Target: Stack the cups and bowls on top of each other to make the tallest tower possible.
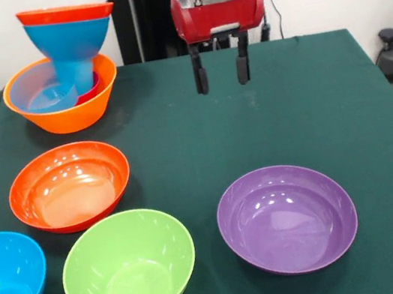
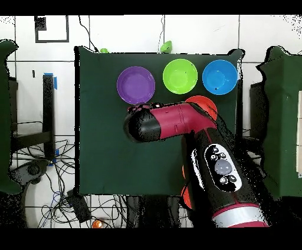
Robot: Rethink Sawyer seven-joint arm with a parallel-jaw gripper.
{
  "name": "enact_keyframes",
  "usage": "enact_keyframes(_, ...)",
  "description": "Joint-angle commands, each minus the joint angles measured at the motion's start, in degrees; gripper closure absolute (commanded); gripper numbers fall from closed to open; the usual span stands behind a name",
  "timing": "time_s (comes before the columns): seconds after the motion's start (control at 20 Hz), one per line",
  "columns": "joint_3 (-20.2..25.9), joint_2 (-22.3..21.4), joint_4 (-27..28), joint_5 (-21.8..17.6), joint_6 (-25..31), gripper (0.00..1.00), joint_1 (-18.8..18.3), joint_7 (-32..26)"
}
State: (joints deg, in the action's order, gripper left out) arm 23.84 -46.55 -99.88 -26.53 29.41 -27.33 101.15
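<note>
Below the claw (image 1: 222,74) — bare table.

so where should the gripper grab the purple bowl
On the rim of the purple bowl, coming straight down from above with one finger inside and one outside. It sits upright, too wide to span, and its thin lip is the only graspable edge. The gripper is open.

The arm (image 2: 194,135) reaches in from five o'clock overhead (bent at the elbow); the gripper (image 1: 222,74) hangs straight down, fingers (image 1: 201,79) parted, empty.
</note>
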Motion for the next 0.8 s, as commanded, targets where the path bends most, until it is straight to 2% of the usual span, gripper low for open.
enact_keyframes(0.05,-3.0,6.2,5.1,0.1,-2.2,0.0,2.4,7.9)
enact_keyframes(0.15,-3.7,8.6,5.4,-0.2,-0.4,0.0,3.1,7.2)
enact_keyframes(0.3,-5.3,12.3,6.9,-2.0,-3.6,0.0,4.5,7.7)
enact_keyframes(0.45,-5.7,13.7,7.8,-1.6,-4.9,0.0,4.9,7.5)
enact_keyframes(0.8,-6.9,18.5,13.6,0.0,-1.3,0.0,6.5,5.9)
